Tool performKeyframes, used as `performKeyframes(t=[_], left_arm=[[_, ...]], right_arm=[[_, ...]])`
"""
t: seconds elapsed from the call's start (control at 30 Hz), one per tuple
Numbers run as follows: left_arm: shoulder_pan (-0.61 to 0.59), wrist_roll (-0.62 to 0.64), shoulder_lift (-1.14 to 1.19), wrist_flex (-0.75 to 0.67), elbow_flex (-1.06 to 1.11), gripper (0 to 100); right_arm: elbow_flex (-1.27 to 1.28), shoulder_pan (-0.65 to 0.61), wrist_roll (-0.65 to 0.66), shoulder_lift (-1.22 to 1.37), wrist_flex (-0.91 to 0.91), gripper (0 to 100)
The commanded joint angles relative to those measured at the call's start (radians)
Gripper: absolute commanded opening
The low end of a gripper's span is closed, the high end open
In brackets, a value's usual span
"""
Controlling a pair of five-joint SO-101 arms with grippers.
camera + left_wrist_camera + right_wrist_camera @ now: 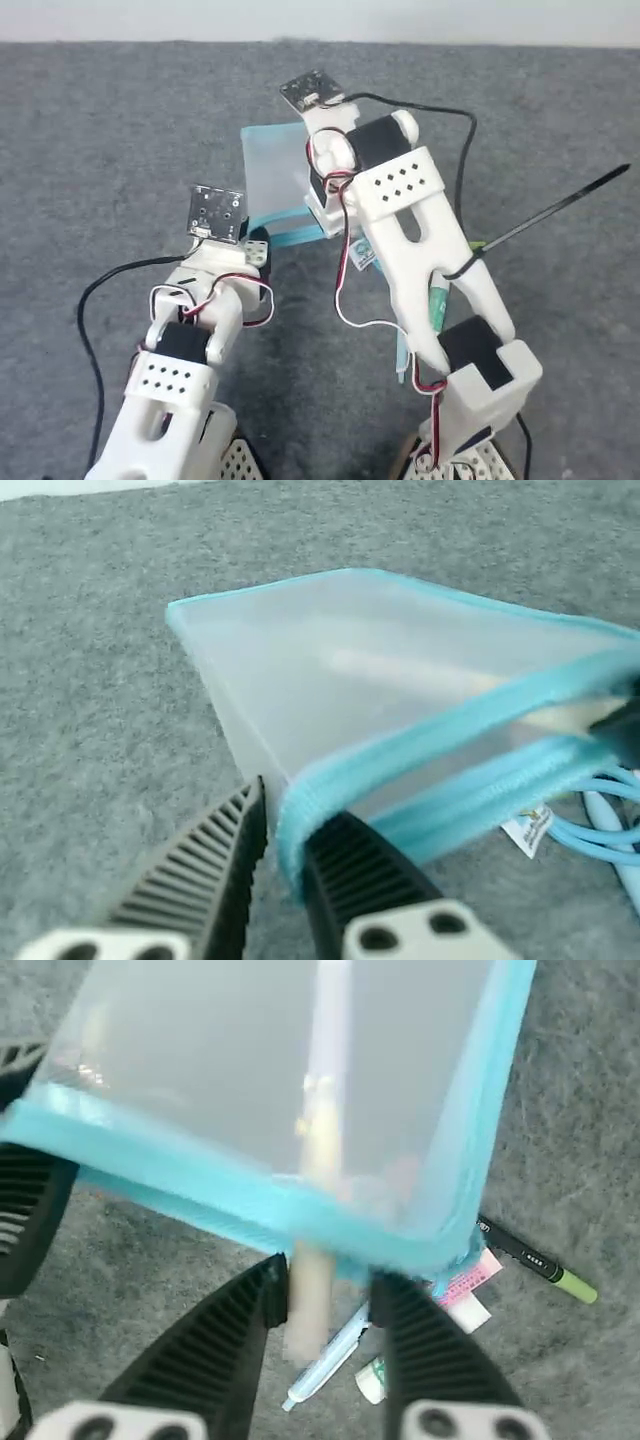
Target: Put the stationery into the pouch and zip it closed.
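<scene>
I get soft, even light from overhead: on the high view the grey mat (100, 130) is uniformly bright, and the arms throw only faint, loose-edged shadows right under themselves. The white arm shells are bright but keep their detail. Ahead of my left gripper (285, 815) the pouch (400, 670) glows, light passing through its frosted wall, with a weak shadow on the mat beneath it; its zip edge blurs as it runs away from the fingertips. The ribbed pads (215, 865) are dark yet legible. Beyond my right gripper (330, 1275) the pouch face carries small glints, and the pale stick (312, 1300) between the fingers is a soft smear
</scene>
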Motion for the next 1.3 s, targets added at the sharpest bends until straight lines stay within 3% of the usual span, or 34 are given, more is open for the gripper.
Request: performKeyframes(t=[0.0,0.2,0.33,0.6,1.1,1.27], left_arm=[[-0.023,-0.005,0.002,-0.035,-0.022,1],[-0.117,0.029,-0.003,-0.035,-0.030,1],[-0.204,0.031,-0.005,-0.035,-0.042,1],[-0.235,0.032,-0.002,-0.034,-0.045,1],[-0.233,0.032,0.002,-0.035,-0.044,1],[-0.233,0.032,0.002,-0.035,-0.044,1]], right_arm=[[-0.054,0.005,0.046,-0.104,0.039,20.5],[0.003,0.047,0.087,-0.269,0.041,20.6],[0.279,0.180,0.112,-0.355,0.016,20.5],[0.902,0.481,0.140,-0.386,-0.363,20.5],[1.215,0.410,0.110,-0.386,-0.591,19.9],[1.243,0.414,0.114,-0.384,-0.624,4.1]])
